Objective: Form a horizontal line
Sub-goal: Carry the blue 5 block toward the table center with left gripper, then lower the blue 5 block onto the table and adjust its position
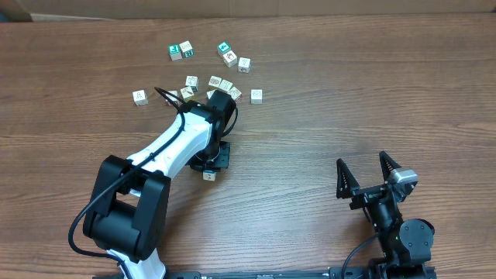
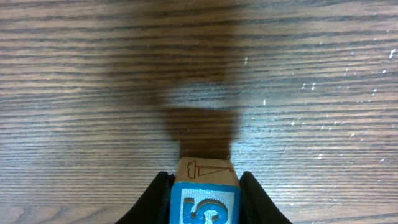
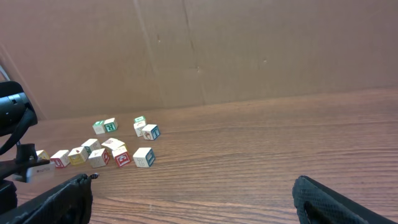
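My left gripper (image 2: 205,190) is shut on a wooden cube (image 2: 205,196) with a blue-edged face and a blue "5". It holds the cube low over the bare wood, its shadow just ahead. From above, that cube (image 1: 209,177) shows under the left gripper (image 1: 210,167), well in front of the other cubes. No horizontal line shows. Several whitish cubes (image 1: 215,81) lie in a loose, uneven cluster at the back. My right gripper (image 1: 368,175) is open and empty at the near right, its fingers (image 3: 62,199) spread wide.
Two green-faced cubes (image 1: 175,52) (image 1: 223,49) sit behind the cluster. One whitish cube (image 1: 139,97) lies alone at the left and another (image 1: 256,95) at the right. A cardboard wall (image 3: 217,50) closes the far edge of the table.
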{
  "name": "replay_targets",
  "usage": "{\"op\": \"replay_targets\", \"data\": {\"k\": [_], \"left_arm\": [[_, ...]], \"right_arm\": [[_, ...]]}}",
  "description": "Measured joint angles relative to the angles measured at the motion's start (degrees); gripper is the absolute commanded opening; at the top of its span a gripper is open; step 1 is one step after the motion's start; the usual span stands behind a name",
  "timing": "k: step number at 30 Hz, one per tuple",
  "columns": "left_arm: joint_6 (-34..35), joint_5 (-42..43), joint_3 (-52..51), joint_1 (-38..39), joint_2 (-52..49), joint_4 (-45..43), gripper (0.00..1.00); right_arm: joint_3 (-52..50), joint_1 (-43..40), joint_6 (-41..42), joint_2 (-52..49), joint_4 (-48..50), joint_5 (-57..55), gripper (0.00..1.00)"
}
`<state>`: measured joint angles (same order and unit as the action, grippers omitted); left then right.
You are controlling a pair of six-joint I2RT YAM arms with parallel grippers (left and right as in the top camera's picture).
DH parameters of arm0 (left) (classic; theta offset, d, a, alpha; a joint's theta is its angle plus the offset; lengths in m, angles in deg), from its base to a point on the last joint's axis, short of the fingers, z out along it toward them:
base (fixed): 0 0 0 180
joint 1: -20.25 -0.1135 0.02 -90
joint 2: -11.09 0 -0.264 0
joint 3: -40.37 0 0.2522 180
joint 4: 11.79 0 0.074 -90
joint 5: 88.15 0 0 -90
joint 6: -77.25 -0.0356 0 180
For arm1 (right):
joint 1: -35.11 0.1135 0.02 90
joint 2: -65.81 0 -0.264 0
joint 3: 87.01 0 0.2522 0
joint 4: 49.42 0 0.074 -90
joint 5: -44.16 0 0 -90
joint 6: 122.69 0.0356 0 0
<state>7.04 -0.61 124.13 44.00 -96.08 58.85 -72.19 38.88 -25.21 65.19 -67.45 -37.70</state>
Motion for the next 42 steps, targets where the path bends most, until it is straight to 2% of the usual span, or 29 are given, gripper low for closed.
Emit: {"op": "replay_targets", "data": {"k": [7, 14, 20, 22, 28, 35, 38, 42], "left_arm": [[0.02, 0.0, 0.0, 0.0, 0.0, -1.25, 0.22], [0.04, -0.04, 0.0, 0.0, 0.0, -1.68, 0.31], [0.24, -0.28, 0.0, 0.0, 0.0, -2.43, 0.53], [0.55, -0.39, 0.0, 0.0, 0.0, -2.67, 0.56], [0.81, -0.42, 0.0, 0.0, 0.0, -2.25, 0.52], [0.87, -0.39, -0.07, 0.0, 0.0, 4.09, 0.53], [0.85, -0.15, -0.15, 0.0, 0.0, 5.4, 0.48], [0.87, 0.26, -0.17, 0.0, 0.0, 4.28, 0.46]], "right_arm": [[0.0, 0.0, -0.02, 0.0, 0.02, -0.02, 1.0], [0.0, 0.0, -0.02, 0.0, 0.02, 0.0, 1.0], [0.0, 0.0, 0.0, 0.0, -0.02, 0.0, 1.0], [0.0, 0.0, -0.02, 0.0, 0.02, 0.0, 1.0], [0.0, 0.0, -0.02, 0.0, -0.02, 0.0, 1.0], [0.0, 0.0, 0.0, 0.0, 0.0, 0.02, 1.0], [0.0, 0.0, 0.0, 0.0, -0.02, 0.0, 1.0], [0.0, 0.0, 0.0, 0.0, 0.0, 0.0, 1.0]]}}
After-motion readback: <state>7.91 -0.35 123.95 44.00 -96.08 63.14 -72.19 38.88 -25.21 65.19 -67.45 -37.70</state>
